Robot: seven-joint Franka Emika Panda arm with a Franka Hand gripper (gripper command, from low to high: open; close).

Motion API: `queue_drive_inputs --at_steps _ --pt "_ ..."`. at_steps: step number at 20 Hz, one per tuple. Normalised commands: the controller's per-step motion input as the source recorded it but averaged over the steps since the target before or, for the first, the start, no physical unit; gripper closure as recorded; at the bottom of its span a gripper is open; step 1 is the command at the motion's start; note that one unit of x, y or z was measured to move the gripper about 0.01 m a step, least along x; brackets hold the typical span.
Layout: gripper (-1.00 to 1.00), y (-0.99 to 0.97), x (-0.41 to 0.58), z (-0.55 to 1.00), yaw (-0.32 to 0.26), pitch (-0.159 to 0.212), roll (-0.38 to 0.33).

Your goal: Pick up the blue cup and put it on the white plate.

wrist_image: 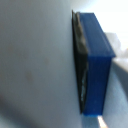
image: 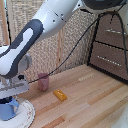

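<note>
exterior view: off the arm, raised, looking down across the wooden table (image: 87, 97) toward a wicker screen (image: 30, 20), arm close in front | wrist view: pressed very near a pale blue surface beside a dark blue finger pad (wrist_image: 97, 60), blurred | shared: probably the blue cup (image: 9, 109), uncertain

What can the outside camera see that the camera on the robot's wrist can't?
Only the exterior view shows the pink cup, a small yellow block, the wooden table and the white plate. Only the wrist view shows a dark blue finger pad very close up, pressed against a pale surface. Both seem to share the blue cup, which sits over the plate under the gripper; that pale surface is probably its wall.
</note>
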Motion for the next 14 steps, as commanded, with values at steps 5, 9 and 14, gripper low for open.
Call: queue_drive_inputs --at_steps 5,9,14 --pt "-1.0 -0.02 0.119 0.38 0.192 -0.137 -0.187" --pt "-1.0 -0.26 0.066 0.63 0.111 -0.089 -0.078" --pt "-1.0 -0.29 0.0 0.67 0.06 -0.008 -0.007"
